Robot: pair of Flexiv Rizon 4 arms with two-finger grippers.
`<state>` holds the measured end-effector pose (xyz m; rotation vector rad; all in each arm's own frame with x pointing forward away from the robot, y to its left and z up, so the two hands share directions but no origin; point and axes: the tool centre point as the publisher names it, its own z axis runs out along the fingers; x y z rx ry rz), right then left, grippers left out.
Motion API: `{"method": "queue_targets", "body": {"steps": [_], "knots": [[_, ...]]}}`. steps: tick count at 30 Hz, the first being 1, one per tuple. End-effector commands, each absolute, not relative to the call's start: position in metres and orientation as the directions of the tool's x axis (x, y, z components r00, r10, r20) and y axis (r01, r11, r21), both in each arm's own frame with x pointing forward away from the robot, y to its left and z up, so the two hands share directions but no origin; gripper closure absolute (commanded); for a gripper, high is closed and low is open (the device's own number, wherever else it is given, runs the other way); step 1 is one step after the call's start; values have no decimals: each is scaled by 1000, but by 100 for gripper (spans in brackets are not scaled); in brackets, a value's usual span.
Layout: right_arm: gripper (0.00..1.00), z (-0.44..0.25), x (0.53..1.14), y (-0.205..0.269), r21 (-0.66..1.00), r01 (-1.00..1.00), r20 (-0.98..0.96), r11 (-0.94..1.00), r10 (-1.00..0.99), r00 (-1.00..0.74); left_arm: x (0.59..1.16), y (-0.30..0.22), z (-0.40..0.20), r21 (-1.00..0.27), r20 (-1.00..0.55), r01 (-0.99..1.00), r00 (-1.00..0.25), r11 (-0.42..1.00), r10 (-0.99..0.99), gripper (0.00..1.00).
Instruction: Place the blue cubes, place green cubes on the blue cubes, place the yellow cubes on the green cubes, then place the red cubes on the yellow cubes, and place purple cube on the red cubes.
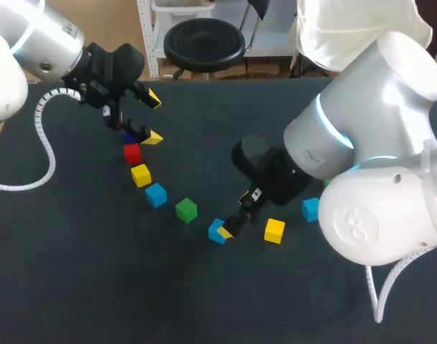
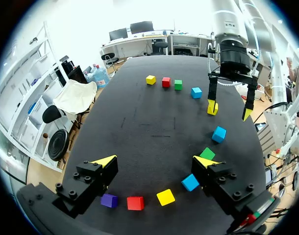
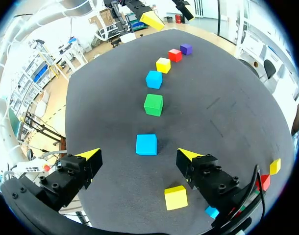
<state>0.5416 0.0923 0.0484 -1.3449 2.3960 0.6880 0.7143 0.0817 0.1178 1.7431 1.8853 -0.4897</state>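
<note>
Step in hand (our reading): first layer, picking up a blue cube; nothing is stacked yet.
Right pincer [image 3: 139, 156]: spread wide and empty, held low over the table [image 1: 97, 287] near its middle.
Target blue cube [image 3: 146, 144]: flat on the table, just ahead of the gap between the right fingers, touching neither finger.
Why this pose: we judge the wide spread lets the fingers drop past two opposite faces before pinching.
Row: green cube [image 3: 153, 104], second blue cube [image 3: 154, 79], yellow cube [image 3: 163, 64], red cube [image 3: 175, 55] and purple cube [image 3: 186, 49] curve away toward the table's left edge, each apart from the next.
Left pincer [image 2: 155, 161]: spread and empty, hanging above the row's purple and red end; we think it is parked clear.
Second yellow cube [image 1: 274, 230]: just beside the right pincer, on the side toward the table's right edge.
</note>
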Motion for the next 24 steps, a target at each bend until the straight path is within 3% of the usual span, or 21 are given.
{"method": "queue_targets", "body": {"steps": [1, 24], "knots": [[0, 49, 542, 92, 258, -858, -481, 444, -711, -513, 714, 82, 118, 83, -595, 991, -35, 105, 803, 0], [0, 56, 475, 110, 77, -900, -494, 429, -768, -408, 714, 82, 118, 83, -595, 991, -35, 105, 803, 0]]}}
